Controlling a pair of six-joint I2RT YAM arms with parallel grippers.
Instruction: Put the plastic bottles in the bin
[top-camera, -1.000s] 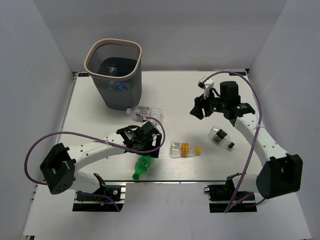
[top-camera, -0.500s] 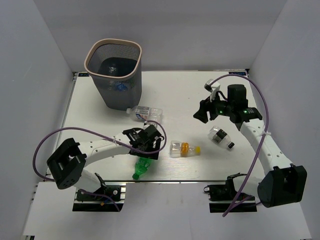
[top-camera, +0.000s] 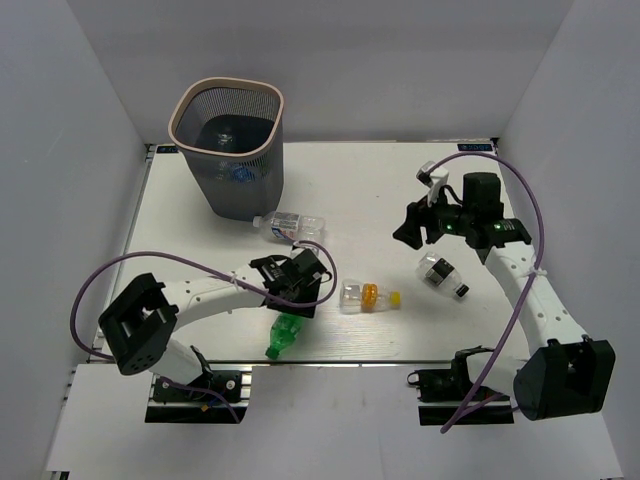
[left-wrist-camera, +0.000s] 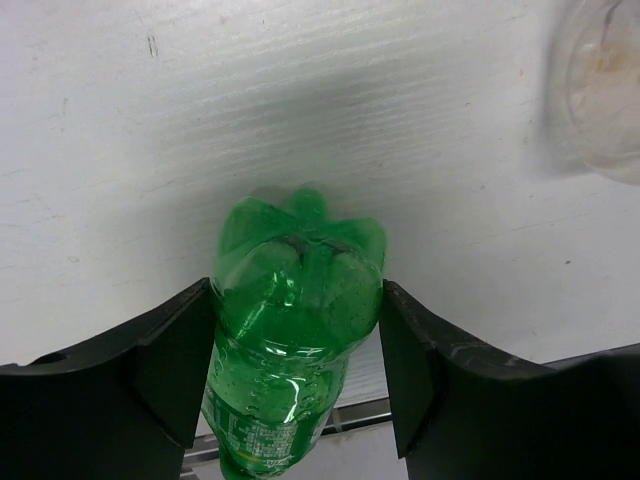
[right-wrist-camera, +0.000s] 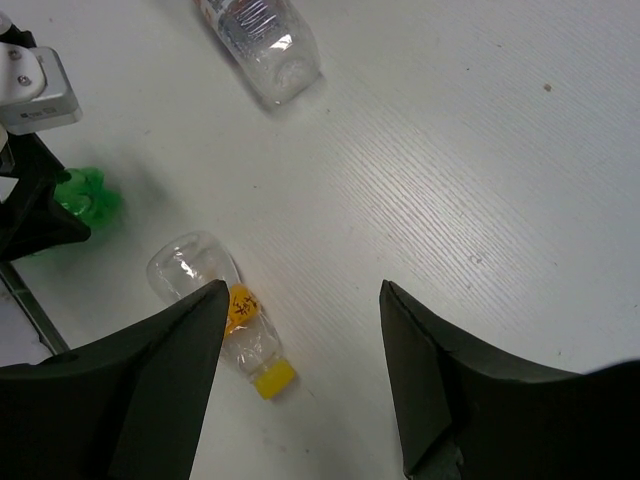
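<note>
A white table (top-camera: 370, 190) is seen with the bin (top-camera: 265, 165) stood upright at its far left corner; a blue-labelled bottle (top-camera: 238, 172) is made out through the bin's mesh. The left gripper (left-wrist-camera: 297, 330), well in front of the bin and to its right, is closed on the base end of a green bottle (left-wrist-camera: 295, 290) lying on the table, one finger pressed against each side. The right gripper (right-wrist-camera: 300, 290), far to the right of the bin, is held above the table with its fingers spread wide and nothing between them. A clear bottle with a white cap (top-camera: 290, 224) lies just beside the bin's near right corner; a clear bottle with a yellow cap (top-camera: 368, 297) lies farther from the bin, past the left gripper; a clear bottle with a black cap (top-camera: 440, 273) lies farthest from the bin, beneath the right arm.
</note>
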